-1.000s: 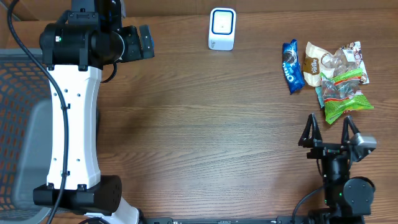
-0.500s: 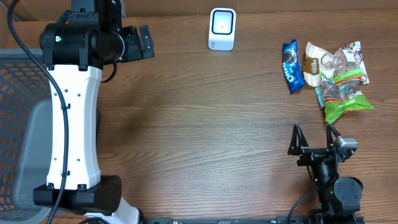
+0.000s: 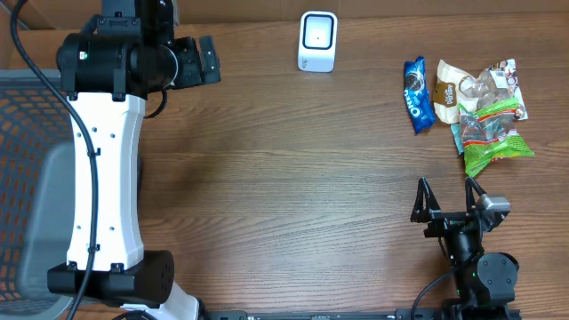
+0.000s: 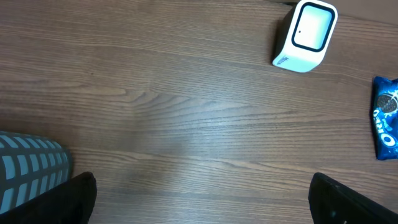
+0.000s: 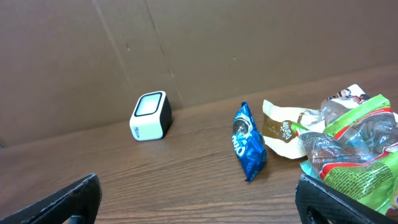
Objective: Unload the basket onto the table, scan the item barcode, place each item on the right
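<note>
fig. – right gripper [image 3: 447, 197]: jaws wide, empty | oreo pack [image 3: 418, 94]: ahead of them, long axis pointing away | left gripper [image 3: 206, 60]: wide, empty – farther off

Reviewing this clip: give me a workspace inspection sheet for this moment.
Surface: wooden table, bare in the middle.
Job's things: white scanner at the far edge; blue Oreo packet, brown pouch and green packet grouped on the right.
Clutter: nothing seen.
Grippers: left gripper and right gripper both empty, jaws open, clear of the items.
Cables: black cable along the left arm.
Surroundings: grey mesh basket on the left; cardboard wall behind.
</note>
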